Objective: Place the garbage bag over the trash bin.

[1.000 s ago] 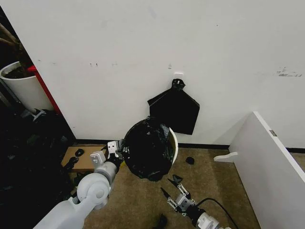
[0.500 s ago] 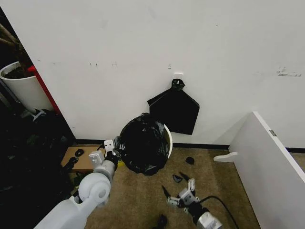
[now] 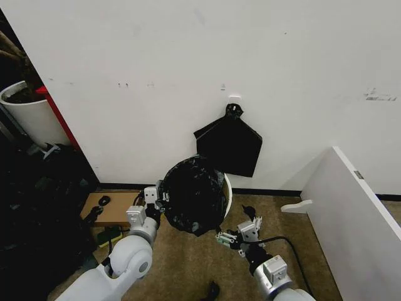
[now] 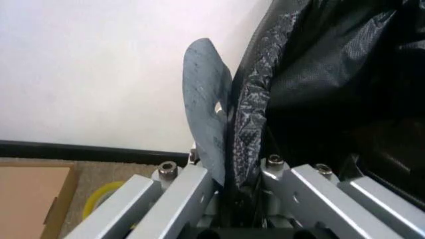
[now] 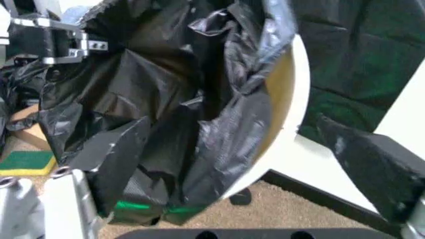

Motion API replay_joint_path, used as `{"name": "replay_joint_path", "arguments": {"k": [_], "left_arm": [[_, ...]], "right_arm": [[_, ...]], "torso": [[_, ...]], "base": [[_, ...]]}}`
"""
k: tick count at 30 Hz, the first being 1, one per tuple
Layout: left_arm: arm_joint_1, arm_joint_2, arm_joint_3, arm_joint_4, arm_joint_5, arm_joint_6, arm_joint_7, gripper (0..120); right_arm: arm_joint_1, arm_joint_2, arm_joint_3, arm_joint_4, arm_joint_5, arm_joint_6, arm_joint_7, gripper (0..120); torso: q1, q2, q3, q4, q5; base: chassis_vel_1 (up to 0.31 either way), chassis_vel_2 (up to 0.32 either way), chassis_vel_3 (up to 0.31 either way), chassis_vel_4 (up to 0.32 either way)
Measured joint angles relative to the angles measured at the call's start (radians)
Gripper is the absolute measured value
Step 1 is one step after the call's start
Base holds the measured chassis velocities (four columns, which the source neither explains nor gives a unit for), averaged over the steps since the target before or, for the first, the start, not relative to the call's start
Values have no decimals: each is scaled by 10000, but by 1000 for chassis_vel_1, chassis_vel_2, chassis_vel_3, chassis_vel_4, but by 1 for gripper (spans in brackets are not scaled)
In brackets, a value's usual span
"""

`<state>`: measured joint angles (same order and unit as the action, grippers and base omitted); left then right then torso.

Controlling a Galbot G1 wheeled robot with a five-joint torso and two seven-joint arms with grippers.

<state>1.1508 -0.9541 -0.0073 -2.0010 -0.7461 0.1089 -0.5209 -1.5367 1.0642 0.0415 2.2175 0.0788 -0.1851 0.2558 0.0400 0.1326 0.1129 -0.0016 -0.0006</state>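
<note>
The trash bin point(image 3: 224, 188), tipped with its mouth toward the robot against the white wall point(image 3: 188, 75), sat about as high a moment ago. The glossy, crinkled garbage bag point(image 3: 193, 197) covers most of the mouth; one white rim edge is bare, so fitting is unfinished. The left gripper point(image 3: 152, 199) clamps the rim with bag. The right gripper point(image 3: 235, 235) has come close, fingers spread
</note>
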Motion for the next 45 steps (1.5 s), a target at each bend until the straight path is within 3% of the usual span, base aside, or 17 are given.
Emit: {"name": "replay_joint_path", "arguments": {"k": [10, 25, 27, 31, 45], "left_arm": [[12, 26, 188, -69, 110, 14, 66, 1], [-32, 50, 201, -112, 157, 25, 195, 1], [-31, 52, 201, -116, 162, 25, 196, 1], [38, 59, 203, -141, 198, 16, 214, 1], [67, 157, -27, -58, 79, -148, 370, 1]], "right_arm": [[237, 168, -263, -546, -535, -95, -66, 76], [330, 178, -214, -731, -643, -273, 97, 18], [330, 178, -211, -732, -643, -280, 103, 16], [341, 198, -201, -761, -644, -307, 151, 0], [186, 299, 301, -447, -112, 158, 664, 0]], "torso": [[0, 0, 0, -1, 1], [0, 0, 0, 0, 1], [0, 0, 0, 0, 1], [0, 0, 0, 0, 1], [0, 0, 0, 0, 1]], "base": [[0, 0, 0, 0], [0, 0, 0, 0], [0, 0, 0, 0], [0, 0, 0, 0], [0, 0, 0, 0]]}}
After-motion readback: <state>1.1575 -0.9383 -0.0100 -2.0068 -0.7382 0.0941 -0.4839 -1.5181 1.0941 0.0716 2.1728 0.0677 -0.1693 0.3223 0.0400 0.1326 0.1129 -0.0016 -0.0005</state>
